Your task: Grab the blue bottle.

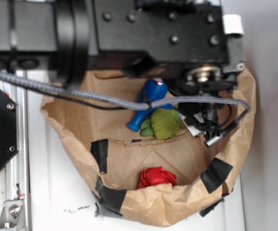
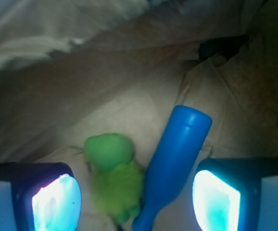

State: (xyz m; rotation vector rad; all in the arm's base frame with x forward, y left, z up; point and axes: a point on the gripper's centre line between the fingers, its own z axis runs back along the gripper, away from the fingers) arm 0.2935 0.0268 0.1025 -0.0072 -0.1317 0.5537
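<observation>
While the arm's black body fills the top of my exterior view, I see the blue bottle lying inside the brown paper bag, touching the green plush toy, with a red ruffled lump near the bag's front wall; the gripper is only partly hidden there. On my wrist view, the gripper is spread apart, its fingers flanking the bottle and plush, clamped on neither.
</observation>
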